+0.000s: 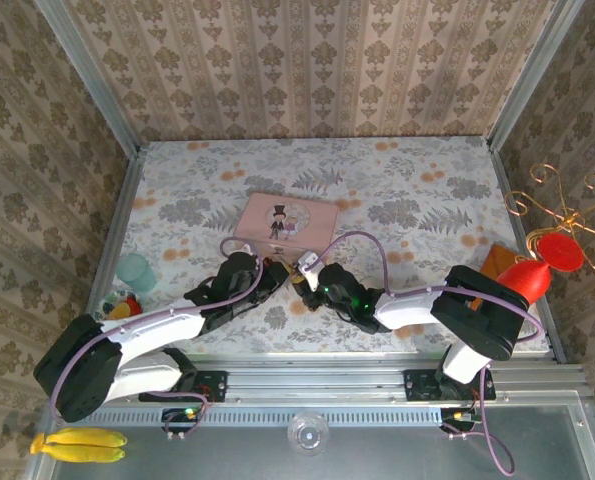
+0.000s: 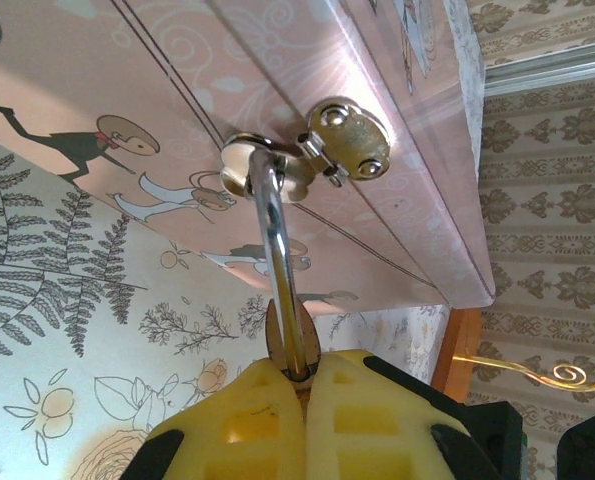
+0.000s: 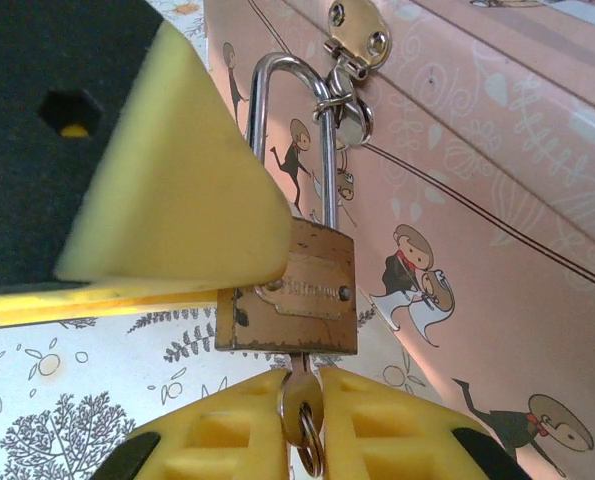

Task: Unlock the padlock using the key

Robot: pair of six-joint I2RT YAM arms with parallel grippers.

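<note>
Right wrist: right end effector pinches key seated at 6 o'clock of padlock, which hangs on pink tin; left end effector seemingly clamps padlock body. Off-axis twist could slip or bend key.

Your left arm and right arm both stretch low and inward, wrists almost nose to nose. Your left gripper is pinched tight; your right gripper is clamped narrow, just beside it.

Bright, even light, soft shadows; glints on the padlock, close foreground slightly blurred
</note>
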